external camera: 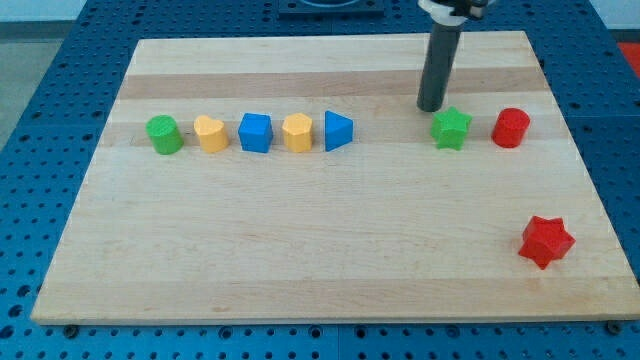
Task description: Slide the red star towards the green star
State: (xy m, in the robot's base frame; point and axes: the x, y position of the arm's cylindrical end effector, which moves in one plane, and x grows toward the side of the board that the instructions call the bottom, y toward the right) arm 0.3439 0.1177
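Note:
The red star (pixel 546 241) lies near the view's bottom right of the wooden board (pixel 300 260). The green star (pixel 451 128) lies in the upper right, well above and to the left of the red star. My tip (pixel 431 108) rests on the board just above and left of the green star, close to it, far from the red star.
A red cylinder (pixel 511 128) stands right of the green star. A row at the left holds a green cylinder (pixel 164 134), a yellow block (pixel 210 133), a blue block (pixel 256 132), a yellow block (pixel 298 132) and a blue triangular block (pixel 338 131).

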